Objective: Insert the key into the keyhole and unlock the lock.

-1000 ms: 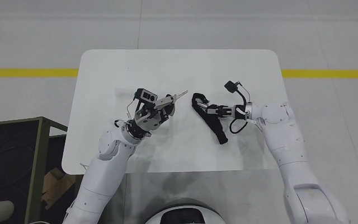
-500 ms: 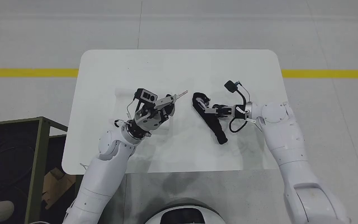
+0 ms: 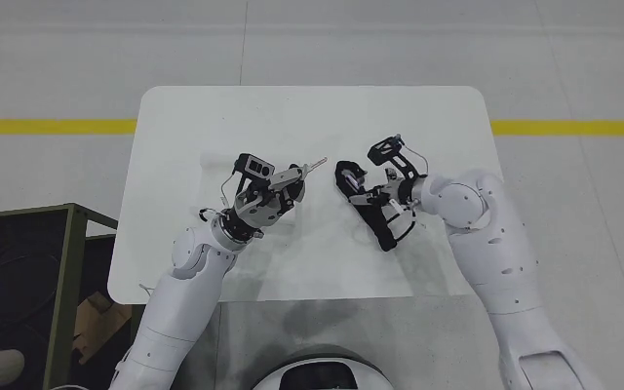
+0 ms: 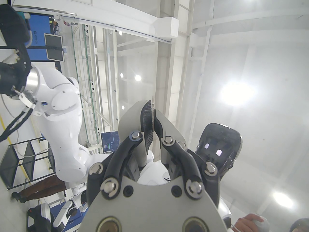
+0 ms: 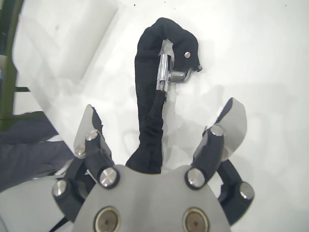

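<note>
Left gripper [image 3: 295, 175] is up off the white rectangular table [image 3: 195, 127], left of centre, jaws pressed together on the slim silver metal key [image 3: 314, 164]. In the left wrist view the key is just a thin sliver nipped between the two ribbed black pads [image 4: 147, 117], and from above its blade pokes out past the fingertips, angled toward the table's middle.

Over on the right, the black fabric-sleeved chain lock [image 3: 371, 212] lies flat on the table, bent into a hook at its far end. The shiny chrome lock body [image 5: 163, 69] sits in that bend, a short steel peg jutting sideways from it. Where the keyhole faces cannot be told.

The right gripper [image 5: 163, 106] hangs directly above the lock's straight run, jaws spread wide and holding nothing. In its wrist view the black sleeve passes up between the two fingers, and both fingertips stand apart from the fabric.

Key and lock are near one another with a stretch of bare table between them, the key tip short of the hooked end.
</note>
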`<act>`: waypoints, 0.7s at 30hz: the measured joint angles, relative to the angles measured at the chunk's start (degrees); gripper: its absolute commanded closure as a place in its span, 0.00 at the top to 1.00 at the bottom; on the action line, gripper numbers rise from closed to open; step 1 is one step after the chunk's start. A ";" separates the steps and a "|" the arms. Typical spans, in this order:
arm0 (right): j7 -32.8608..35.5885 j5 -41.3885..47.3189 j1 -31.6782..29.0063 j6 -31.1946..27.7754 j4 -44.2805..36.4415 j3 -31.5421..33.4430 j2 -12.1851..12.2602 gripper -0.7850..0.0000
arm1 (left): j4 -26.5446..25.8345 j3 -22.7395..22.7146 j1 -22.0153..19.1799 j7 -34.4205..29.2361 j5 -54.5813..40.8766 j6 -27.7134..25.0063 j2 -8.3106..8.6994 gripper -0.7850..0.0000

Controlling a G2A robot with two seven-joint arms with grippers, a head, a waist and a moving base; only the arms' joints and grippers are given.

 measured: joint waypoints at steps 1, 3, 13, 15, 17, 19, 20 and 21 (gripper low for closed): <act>1.01 -2.71 -0.11 1.21 -1.56 -0.74 0.03 0.86 | 0.00 0.00 0.00 0.00 0.00 0.00 0.00 0.00; 3.11 -4.73 0.30 2.95 -2.36 -1.97 -0.06 0.55 | 0.00 0.00 0.00 0.00 0.00 0.00 0.00 0.00; 12.60 2.52 8.56 7.57 7.22 -5.89 -1.59 0.42 | 0.00 0.00 0.00 0.00 0.00 0.00 0.00 0.00; 13.29 3.48 10.14 8.19 9.47 -6.15 -1.75 0.42 | 0.00 0.00 0.00 0.00 0.00 0.00 0.00 0.00; 13.11 1.97 11.32 8.24 11.17 -7.09 -2.00 0.41 | 0.00 0.00 0.00 0.00 0.00 0.00 0.00 0.00; 13.95 3.72 12.28 8.14 12.97 -7.51 -2.31 0.41 | 0.00 0.00 0.00 0.00 0.00 0.00 0.00 0.00; 14.40 5.01 12.70 8.16 13.77 -7.62 -2.43 0.41 | 0.00 0.00 0.00 0.00 0.00 0.00 0.00 0.00; 14.87 6.26 13.11 8.18 14.56 -7.73 -2.56 0.40 | 0.00 0.00 0.00 0.00 0.00 0.00 0.00 0.00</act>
